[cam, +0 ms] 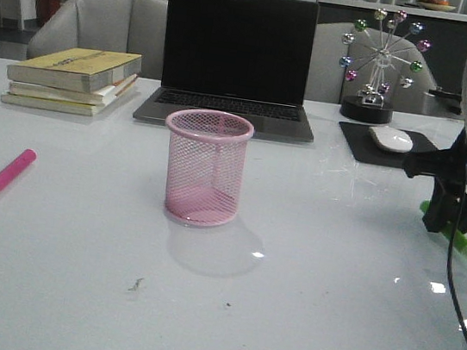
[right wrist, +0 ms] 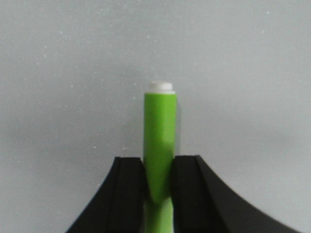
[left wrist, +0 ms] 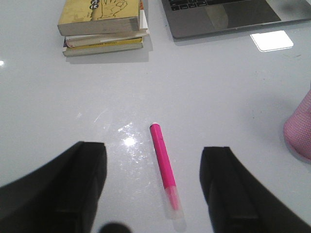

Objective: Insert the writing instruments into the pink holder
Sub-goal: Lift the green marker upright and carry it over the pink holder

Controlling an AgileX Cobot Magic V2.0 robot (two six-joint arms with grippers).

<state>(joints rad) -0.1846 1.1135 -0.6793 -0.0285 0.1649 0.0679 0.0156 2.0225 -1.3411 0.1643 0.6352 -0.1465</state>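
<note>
Altogether, two markers and one pink holder (cam: 205, 167) are counted. One green marker (right wrist: 159, 141) is clamped in the right gripper's (right wrist: 158, 182) closed jaws, low over the surface (cam: 302, 306). One pink marker (left wrist: 164, 167) is seen lying flat between the left gripper's (left wrist: 153, 187) partly open, empty jaws, well apart from the holder.

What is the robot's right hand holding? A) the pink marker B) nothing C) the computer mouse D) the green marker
D: in the right wrist view the right gripper has its jaws closed on the green marker, while the pink marker lies alone on the table.
</note>
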